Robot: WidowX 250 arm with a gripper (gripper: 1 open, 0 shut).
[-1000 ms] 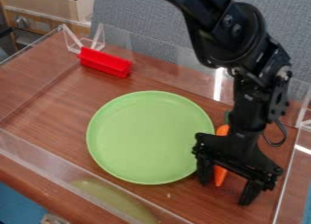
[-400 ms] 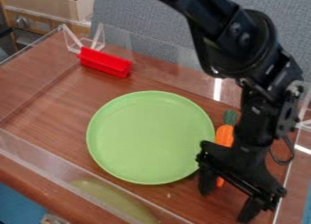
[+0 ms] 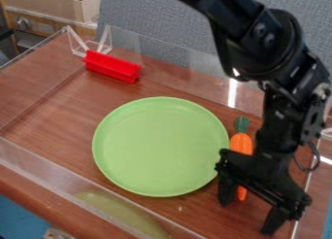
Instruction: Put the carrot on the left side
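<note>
In the camera view, a red rectangular block [image 3: 113, 67] lies near the far left corner of the wooden table [image 3: 52, 107], with a round green plate [image 3: 158, 148] on the middle of the table and a pale yellowish elongated object [image 3: 120, 214] by the near edge, seen through the clear side wall [image 3: 91, 183]. Just right of the plate, toward the table's right edge, lies the orange carrot [image 3: 242, 143], its dark green stem tip toward the far edge; the black gripper [image 3: 249, 210], its jaws spread open, hides the near part of it, and the plate lies between carrot and left edge.
</note>
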